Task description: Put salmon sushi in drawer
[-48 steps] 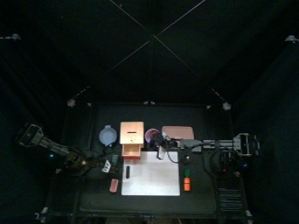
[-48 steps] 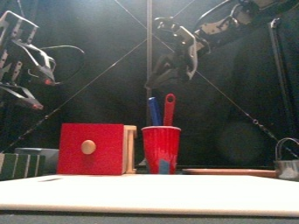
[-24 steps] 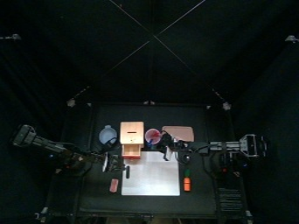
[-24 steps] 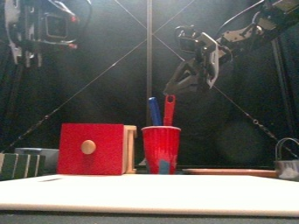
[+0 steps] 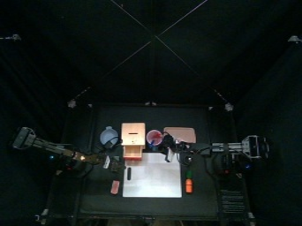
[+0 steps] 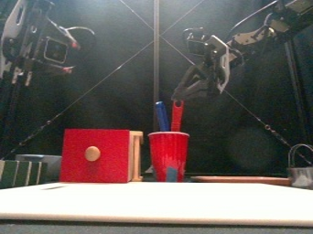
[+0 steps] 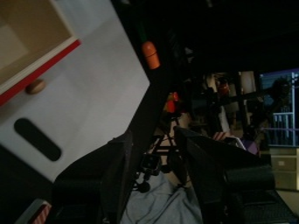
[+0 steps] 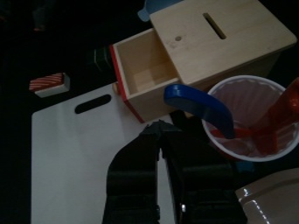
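Note:
The salmon sushi (image 5: pixel 115 187) lies on the black table just left of the white cutting board (image 5: pixel 154 178); the wrist views show it striped red and white (image 8: pixel 49 83), (image 7: pixel 35 213). Behind the board stands the drawer (image 5: pixel 133 139), its tray pulled out (image 8: pixel 152 74), its red front and tan knob (image 6: pixel 102 155) facing the front camera. My left gripper (image 5: pixel 104 162) hovers open and empty (image 7: pixel 158 144), high above the table's left side (image 6: pixel 43 50). To the drawer's right, over the cup, my right gripper (image 5: pixel 171 157) hangs shut and empty (image 8: pixel 158 129).
A red cup (image 6: pixel 169 155) with a blue and a red utensil stands right of the drawer. An orange oblong piece (image 5: pixel 188 184) lies at the board's right edge. At the back sit a pinkish square (image 5: pixel 181 134) and a bluish item (image 5: pixel 109 135).
My left arm swung in from the far left and now sits a little higher. The right gripper shifted right and down early in the second, then held still.

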